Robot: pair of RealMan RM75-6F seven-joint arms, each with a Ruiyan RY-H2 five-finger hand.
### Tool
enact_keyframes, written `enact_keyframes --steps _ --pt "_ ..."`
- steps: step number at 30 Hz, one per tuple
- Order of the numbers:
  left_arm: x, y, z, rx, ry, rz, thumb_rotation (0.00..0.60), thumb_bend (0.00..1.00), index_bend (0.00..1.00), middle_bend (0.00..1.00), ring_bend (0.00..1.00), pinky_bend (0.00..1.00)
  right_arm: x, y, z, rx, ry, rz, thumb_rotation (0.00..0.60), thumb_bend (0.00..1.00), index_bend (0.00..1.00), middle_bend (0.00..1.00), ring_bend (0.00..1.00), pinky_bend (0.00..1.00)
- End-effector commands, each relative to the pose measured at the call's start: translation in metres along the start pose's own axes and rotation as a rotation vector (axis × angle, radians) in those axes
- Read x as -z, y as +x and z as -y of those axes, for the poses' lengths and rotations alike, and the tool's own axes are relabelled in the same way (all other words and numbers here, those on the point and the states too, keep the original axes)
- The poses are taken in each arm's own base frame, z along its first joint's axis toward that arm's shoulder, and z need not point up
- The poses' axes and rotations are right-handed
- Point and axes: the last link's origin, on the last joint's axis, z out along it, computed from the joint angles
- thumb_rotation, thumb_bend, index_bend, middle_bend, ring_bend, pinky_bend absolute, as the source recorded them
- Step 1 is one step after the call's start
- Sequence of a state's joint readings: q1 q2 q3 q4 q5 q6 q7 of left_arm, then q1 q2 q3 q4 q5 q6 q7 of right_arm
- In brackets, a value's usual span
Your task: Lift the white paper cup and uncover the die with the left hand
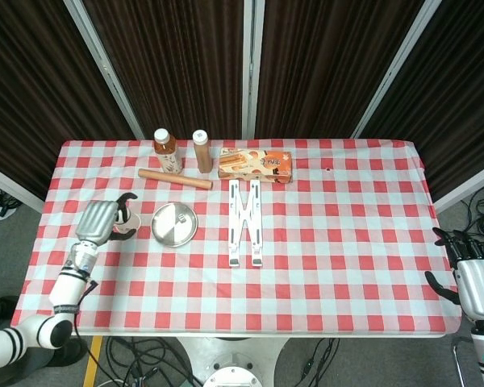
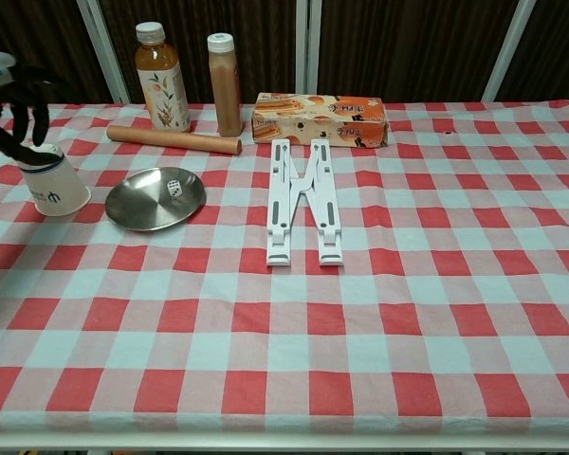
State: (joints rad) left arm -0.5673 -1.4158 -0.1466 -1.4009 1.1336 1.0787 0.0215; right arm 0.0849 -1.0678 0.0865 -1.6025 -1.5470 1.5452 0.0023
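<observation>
The white paper cup (image 2: 57, 187) stands mouth down on the checked cloth on the table's left part. My left hand (image 2: 11, 93) hovers just above it with its dark fingers (image 2: 33, 116) spread and curved over the cup's top, holding nothing; whether they touch it I cannot tell. In the head view the same left hand (image 1: 99, 220) covers only part of the cup (image 1: 123, 218). The white die (image 2: 174, 188) lies uncovered in the round metal plate (image 2: 142, 207), right of the cup. My right hand (image 1: 474, 279) hangs open off the table's near right corner.
Behind the plate lie a wooden rolling pin (image 2: 175, 140), two bottles (image 2: 161, 78) (image 2: 225, 72) and an orange box (image 2: 320, 118). A white folding stand (image 2: 303, 201) lies at the table's middle. The table's left edge runs well left of the cup.
</observation>
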Motion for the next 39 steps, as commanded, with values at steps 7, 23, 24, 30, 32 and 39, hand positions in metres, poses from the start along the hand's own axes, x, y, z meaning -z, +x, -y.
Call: enact_keyframes --steps 7,23,24,30,32,39 --pt "0.013 -0.028 0.059 0.291 0.156 -0.013 0.6 0.18 0.24 0.2 0.15 0.33 -0.003 0.014 0.0 0.029 0.011 -0.035 0.6 0.16 0.15 0.34 0.17 0.26" --pt "-0.019 -0.045 0.065 0.431 0.222 0.066 0.6 0.16 0.23 0.18 0.13 0.3 -0.005 0.011 0.005 0.021 0.012 -0.018 0.6 0.16 0.15 0.35 0.17 0.25" --pt "-0.02 -0.045 0.063 0.442 0.219 0.07 0.6 0.16 0.23 0.18 0.13 0.3 -0.005 0.011 0.004 0.022 0.011 -0.017 0.6 0.16 0.15 0.35 0.17 0.25" --pt "-0.027 -0.045 0.057 0.441 0.197 0.116 0.6 0.16 0.24 0.2 0.13 0.3 -0.002 0.011 0.003 0.028 -0.001 -0.019 0.6 0.16 0.15 0.35 0.17 0.25" --pt "-0.028 -0.044 0.058 0.427 0.196 0.116 0.6 0.16 0.25 0.2 0.13 0.3 -0.002 0.011 0.003 0.027 -0.003 -0.019 0.6 0.16 0.15 0.35 0.17 0.26" --pt "-0.029 -0.041 0.06 0.453 0.206 0.098 0.6 0.21 0.28 0.26 0.16 0.31 -0.002 0.009 0.003 0.025 -0.004 -0.014 0.6 0.15 0.15 0.35 0.17 0.26"
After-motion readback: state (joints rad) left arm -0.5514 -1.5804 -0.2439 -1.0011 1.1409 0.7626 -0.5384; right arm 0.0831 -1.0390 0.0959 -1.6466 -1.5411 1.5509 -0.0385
